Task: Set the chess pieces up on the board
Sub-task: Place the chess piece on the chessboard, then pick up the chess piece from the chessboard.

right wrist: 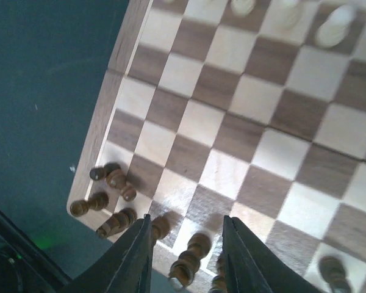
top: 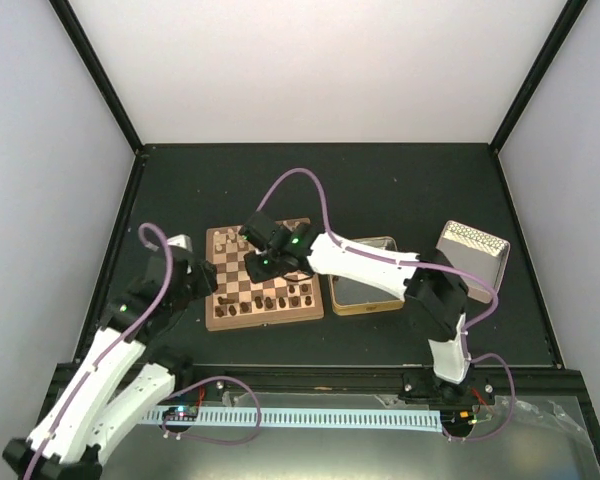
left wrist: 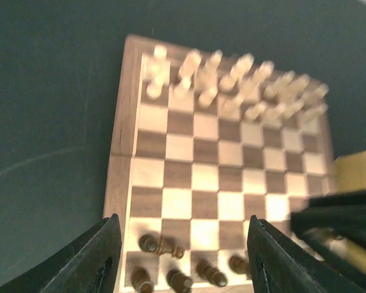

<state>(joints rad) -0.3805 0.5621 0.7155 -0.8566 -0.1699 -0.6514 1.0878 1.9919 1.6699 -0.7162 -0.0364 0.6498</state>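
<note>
The board lies left of centre on the dark table. Dark brown chess pieces stand along its near rows. My right gripper hovers over that side. In the right wrist view it is open, with one dark piece standing between the fingers and touching neither. More dark pieces crowd the board's corner, some leaning or lying. My left gripper sits at the board's left edge. It is open and holds nothing, with dark pieces on the squares below it.
Pale cream chessmen fill the board's far rows. A shiny open tin lies just right of the board, and a basket rests further right. The right arm's black gripper reaches in over the board's right side.
</note>
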